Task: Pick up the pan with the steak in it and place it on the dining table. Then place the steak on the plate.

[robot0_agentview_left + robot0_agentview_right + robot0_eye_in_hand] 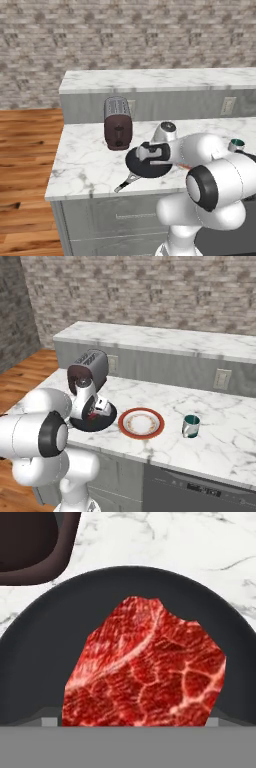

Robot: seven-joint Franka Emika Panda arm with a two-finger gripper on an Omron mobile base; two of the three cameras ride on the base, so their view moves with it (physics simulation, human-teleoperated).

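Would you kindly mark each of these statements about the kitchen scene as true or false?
1. The steak lies in the pan. True.
2. The pan rests on a stovetop. False: it sits on the dining table.
3. The plate holds the steak. False: the plate is bare, beside the pan.
4. A toaster stands behind the pan. True.
5. The green mug stands on the plate. False: it stands on the marble, apart from the plate.
6. The gripper hangs just above the steak. True.
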